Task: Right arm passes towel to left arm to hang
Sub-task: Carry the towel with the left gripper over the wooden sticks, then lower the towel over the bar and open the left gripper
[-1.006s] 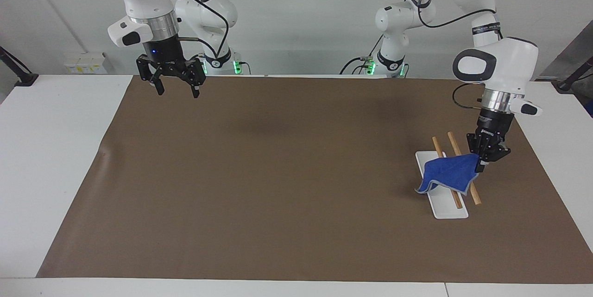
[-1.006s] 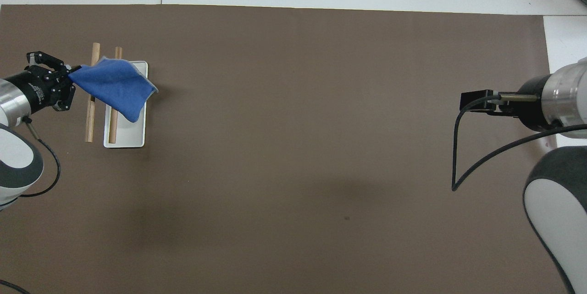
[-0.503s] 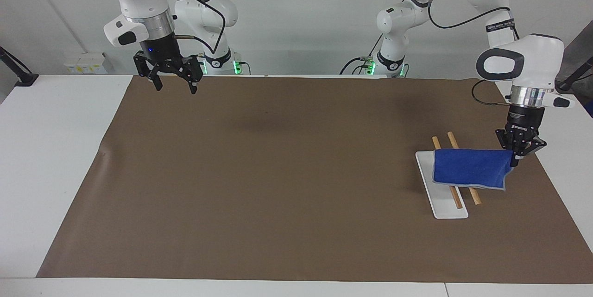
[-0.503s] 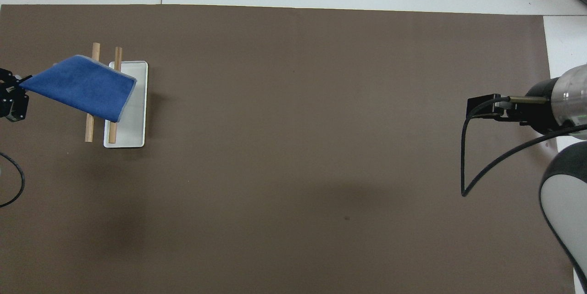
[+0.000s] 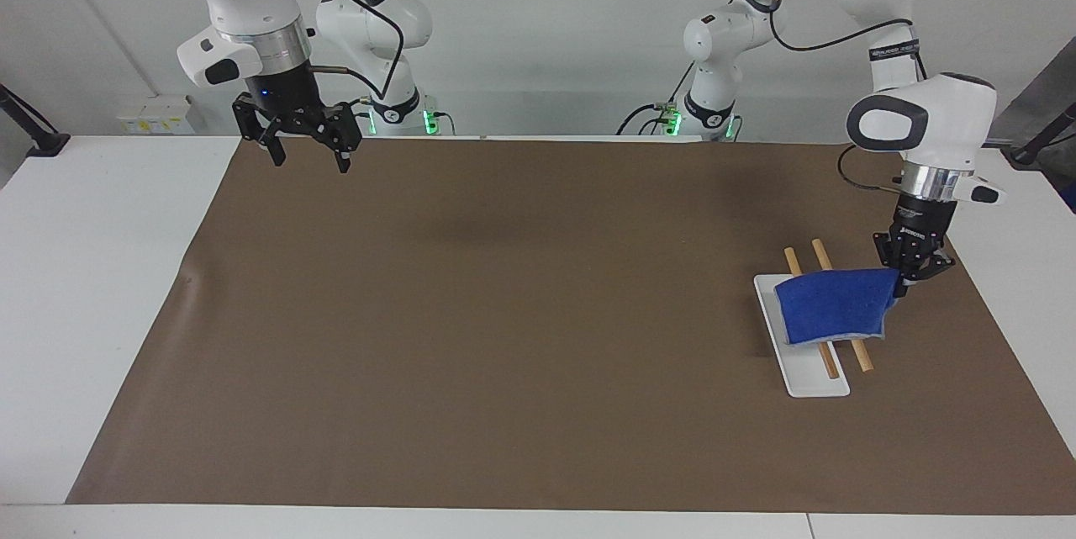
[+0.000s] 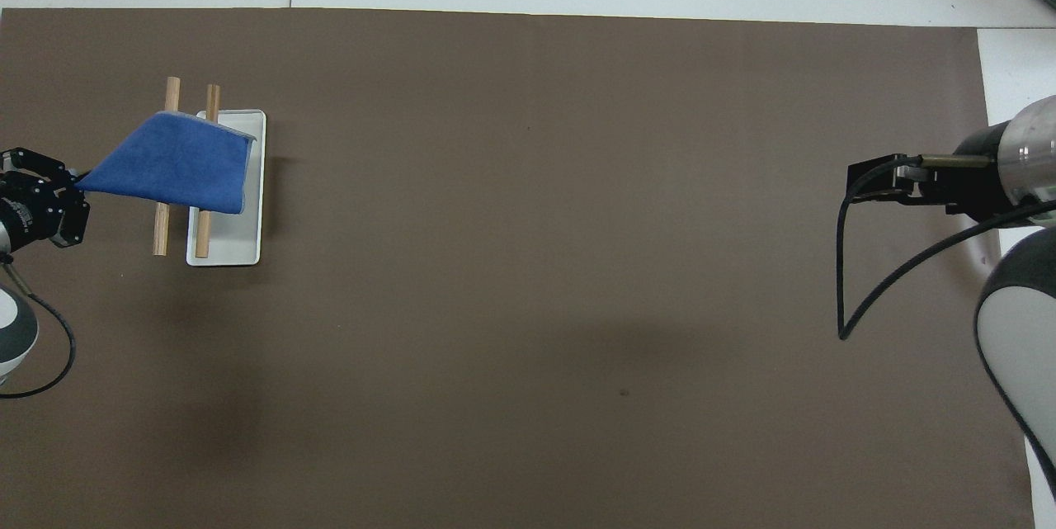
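The blue towel (image 5: 832, 306), pinched at one corner by the left gripper (image 5: 909, 280), is draped over two wooden bars (image 5: 845, 303) at 4 o'clock; uneven release risks slippage; right gripper (image 5: 303, 142) waits spread wide at 10 o'clock.

L gripper (image 5: 902, 290) w/ towel (image 5: 832, 309) over bars (image 5: 841, 354)
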